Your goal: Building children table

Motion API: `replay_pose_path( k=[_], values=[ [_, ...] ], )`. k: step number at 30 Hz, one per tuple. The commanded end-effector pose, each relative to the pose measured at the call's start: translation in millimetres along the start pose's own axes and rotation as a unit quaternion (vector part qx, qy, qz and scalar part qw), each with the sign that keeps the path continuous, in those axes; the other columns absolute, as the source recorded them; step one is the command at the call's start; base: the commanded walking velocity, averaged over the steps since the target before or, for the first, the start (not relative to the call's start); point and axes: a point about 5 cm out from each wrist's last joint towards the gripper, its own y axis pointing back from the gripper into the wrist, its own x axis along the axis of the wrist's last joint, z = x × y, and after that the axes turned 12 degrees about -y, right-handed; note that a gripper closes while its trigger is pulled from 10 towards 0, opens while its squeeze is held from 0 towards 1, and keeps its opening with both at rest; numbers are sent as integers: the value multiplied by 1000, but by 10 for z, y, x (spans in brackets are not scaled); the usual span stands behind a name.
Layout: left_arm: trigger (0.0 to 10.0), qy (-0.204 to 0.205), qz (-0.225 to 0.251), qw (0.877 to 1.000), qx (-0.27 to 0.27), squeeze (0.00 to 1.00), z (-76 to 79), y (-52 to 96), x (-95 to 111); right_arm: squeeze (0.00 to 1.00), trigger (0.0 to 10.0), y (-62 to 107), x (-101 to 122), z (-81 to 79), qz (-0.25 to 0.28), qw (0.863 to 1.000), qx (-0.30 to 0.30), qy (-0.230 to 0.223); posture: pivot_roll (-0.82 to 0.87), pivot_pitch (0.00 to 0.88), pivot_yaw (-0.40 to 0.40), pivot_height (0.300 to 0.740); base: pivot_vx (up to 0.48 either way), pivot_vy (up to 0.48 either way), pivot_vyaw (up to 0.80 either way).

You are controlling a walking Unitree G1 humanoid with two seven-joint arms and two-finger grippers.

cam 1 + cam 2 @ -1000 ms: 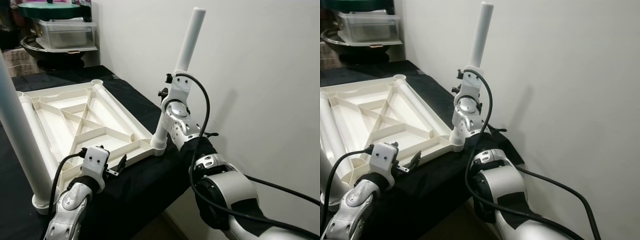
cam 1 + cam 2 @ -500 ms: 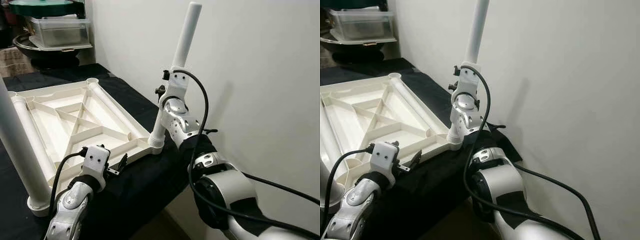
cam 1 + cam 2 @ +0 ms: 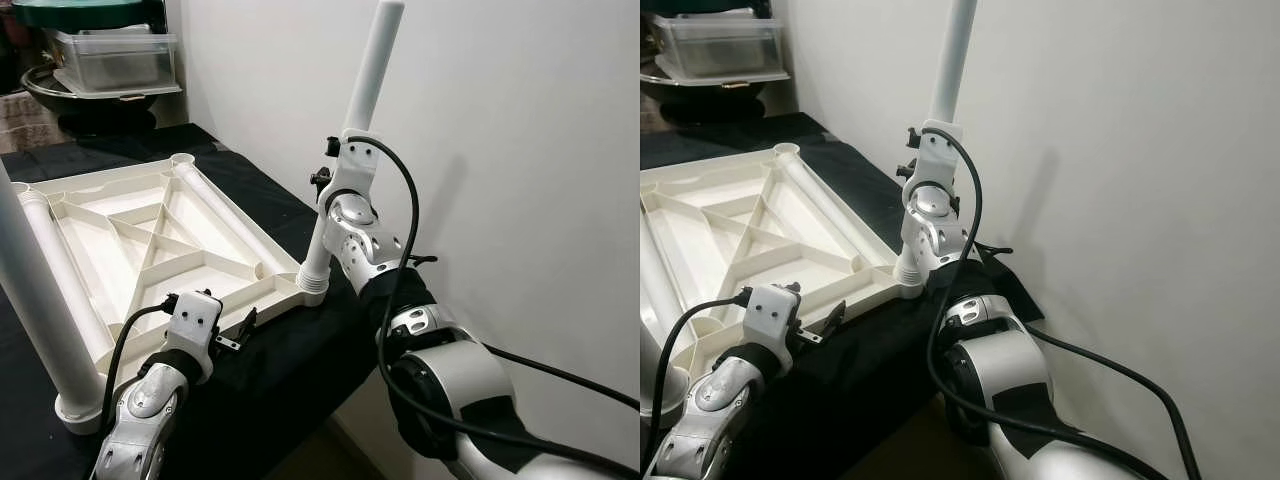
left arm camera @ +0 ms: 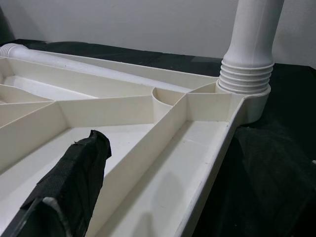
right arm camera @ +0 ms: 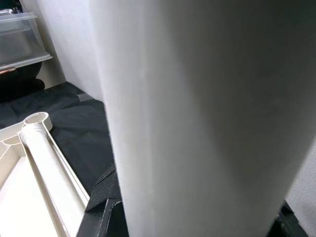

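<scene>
The white children's tabletop [image 3: 165, 262] lies upside down on a black cloth. At its near right corner a white table leg [image 3: 372, 70] stands slightly tilted, with its threaded end [image 4: 246, 74] in the corner socket. My right gripper [image 3: 332, 190] is shut on this leg partway up; its black fingers [image 5: 101, 217] flank the tube. A second leg [image 3: 40, 310] stands in the near left corner. My left gripper [image 3: 236, 332] hovers open just off the tabletop's near rim, and one black finger [image 4: 74, 182] points over the ribs.
Two more white tubes lie inside the tabletop, one along the right side [image 3: 220, 215], one along the left [image 3: 60, 260]. A clear plastic box [image 3: 115, 60] sits at the back. A white wall [image 3: 500, 150] rises close on the right. The cloth's edge [image 3: 300, 365] drops off near me.
The whole picture has shifted a little, so the camera moved. Both grippers and the held leg stay as they were.
</scene>
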Motion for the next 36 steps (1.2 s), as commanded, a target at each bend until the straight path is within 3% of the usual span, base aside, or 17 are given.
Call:
replay_pose_path(
  k=[1, 11, 12, 13, 14, 15, 16, 17, 30, 36],
  values=[
    [10000, -6, 3, 1000, -10, 0, 38, -33, 6, 0, 10000, 9, -347, 134, -91, 995, -23, -11, 18, 0, -139, 740, 0, 0, 0],
    [10000, -6, 4, 1000, -12, 0, 42, -42, 9, 0, 10000, 16, -203, 69, -69, 997, -8, -17, 14, 0, -136, 740, 0, 0, 0],
    [10000, -6, 4, 1000, -12, 0, 43, -43, 9, 251, 10000, 18, -191, 62, -64, 998, -5, -17, 14, 0, -136, 740, 0, 0, 0],
    [10000, -6, 4, 1000, -13, 0, 44, -43, 8, 251, 10000, 19, -186, 58, -62, 998, -5, -17, 14, 0, -136, 740, 0, 0, 0],
    [10000, -6, 4, 1000, -13, 0, 45, -44, 9, 502, 10000, 22, -179, 53, -60, 998, -3, -15, 14, 0, -136, 740, 0, 0, 0],
    [10000, -6, 4, 1000, -13, 0, 46, -44, 9, 620, 10000, 23, -174, 51, -57, 998, -2, -14, 14, 0, -136, 740, 0, 0, 0],
    [10000, -6, 4, 1000, -13, 0, 46, -45, 9, 620, 10000, 25, -171, 50, -55, 998, -1, -13, 14, 0, -136, 740, 0, 0, 0],
    [10000, -6, 5, 1000, -13, 0, 47, -44, 9, 1000, 10000, 29, -166, 45, -52, 999, 1, -11, 14, 0, -136, 740, 0, 0, 0],
    [10000, -6, 4, 1000, -14, 0, 53, -38, 3, 1000, 10000, 85, -56, -22, -23, 999, 36, -5, 15, 0, -134, 740, 0, 0, 0],
    [10000, -8, 2, 1000, -12, 0, 31, -16, -13, 1000, 10000, 153, 202, -71, 7, 994, 109, 1, 15, 0, -134, 740, 0, 0, 0]
  ],
)
